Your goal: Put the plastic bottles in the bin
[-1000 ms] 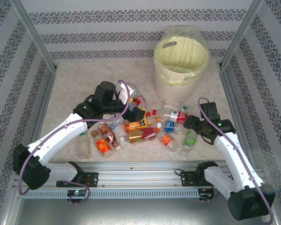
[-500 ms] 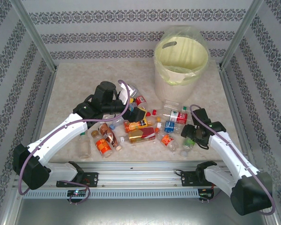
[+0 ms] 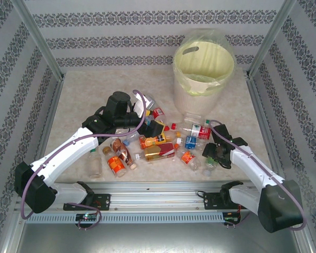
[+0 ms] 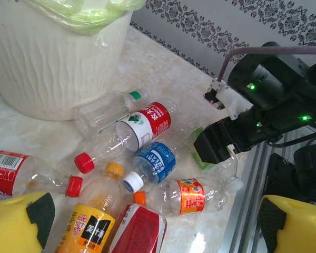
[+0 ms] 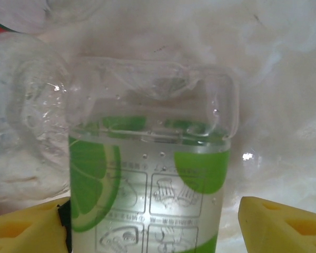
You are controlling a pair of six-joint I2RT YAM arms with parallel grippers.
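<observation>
Several plastic bottles (image 3: pixel 159 148) lie scattered on the table in front of the bin (image 3: pixel 192 97), a pale cream bucket lined with a clear bag. My right gripper (image 3: pixel 215 154) is down over a clear bottle with a green label (image 5: pixel 147 174). That bottle sits between the yellow fingers (image 5: pixel 279 224), and a gap shows at the right pad. The left wrist view shows this right gripper (image 4: pixel 221 145) over the same green-label bottle (image 4: pixel 201 159). My left gripper (image 4: pixel 157 232) hangs open above the pile, over blue-label (image 4: pixel 155 161) and orange-label (image 4: pixel 192 195) bottles.
The bin (image 4: pixel 47 63) stands at the back right, just behind a clear bottle with a green cap (image 4: pixel 102 108). Metal frame posts and patterned walls enclose the table. An aluminium rail (image 3: pixel 158 187) runs along the near edge.
My right arm has swung left and down onto the green-label bottle, and its jaws have narrowed a little around it. The left arm has not moved.
</observation>
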